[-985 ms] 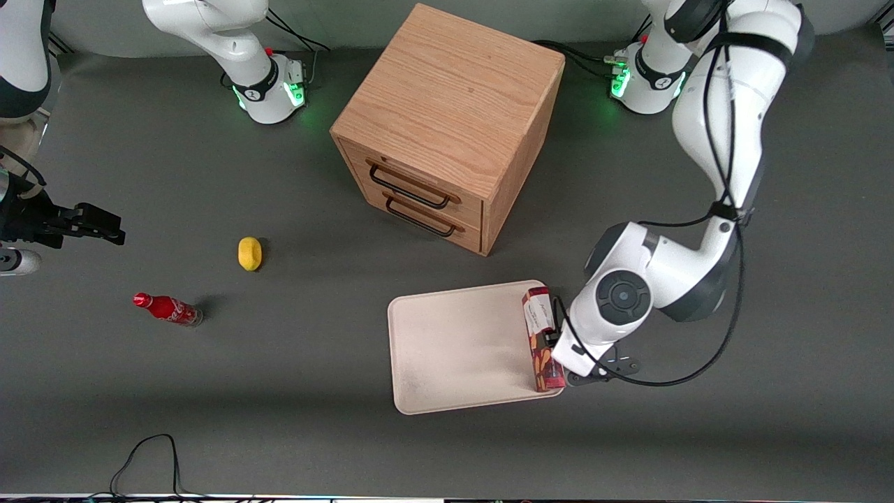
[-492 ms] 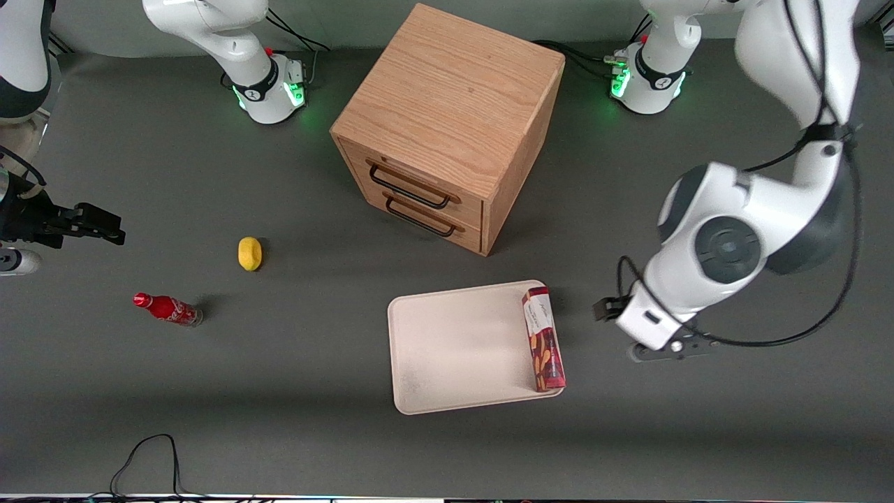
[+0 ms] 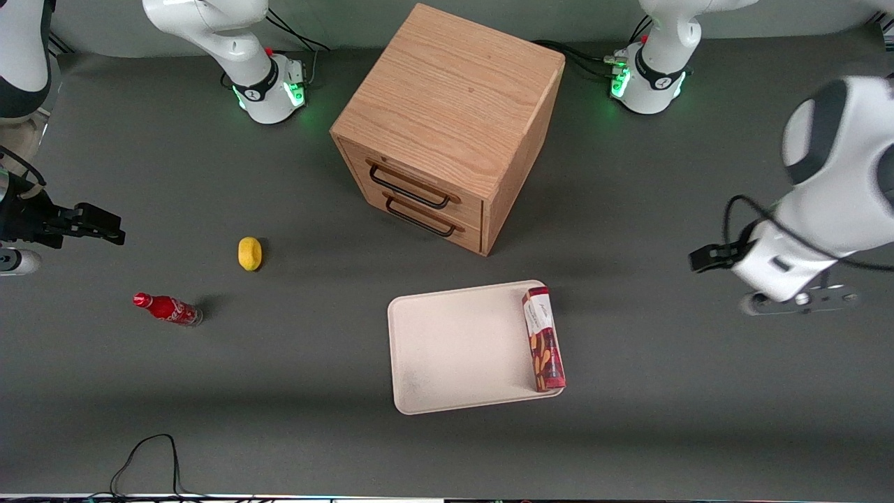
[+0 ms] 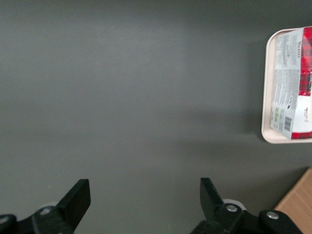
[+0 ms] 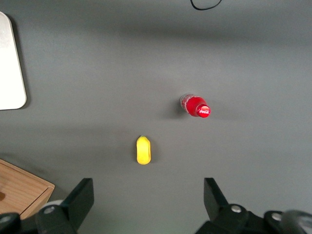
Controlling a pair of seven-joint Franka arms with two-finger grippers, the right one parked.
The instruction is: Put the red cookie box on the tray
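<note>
The red cookie box lies flat on the cream-white tray, along the tray's edge toward the working arm's end. The left wrist view shows the box lying inside the tray's rim. My left gripper is open with nothing between its black fingers, and only bare grey table shows under it. In the front view its wrist hangs high above the table, well off the tray toward the working arm's end.
A wooden drawer cabinet stands farther from the front camera than the tray. A yellow lemon-like object and a small red soda bottle lie toward the parked arm's end. A black cable loops at the front edge.
The left gripper was at the box on the tray a second ago; it has since drawn away, rising and moving toward the working arm's end. The box stays on the tray.
</note>
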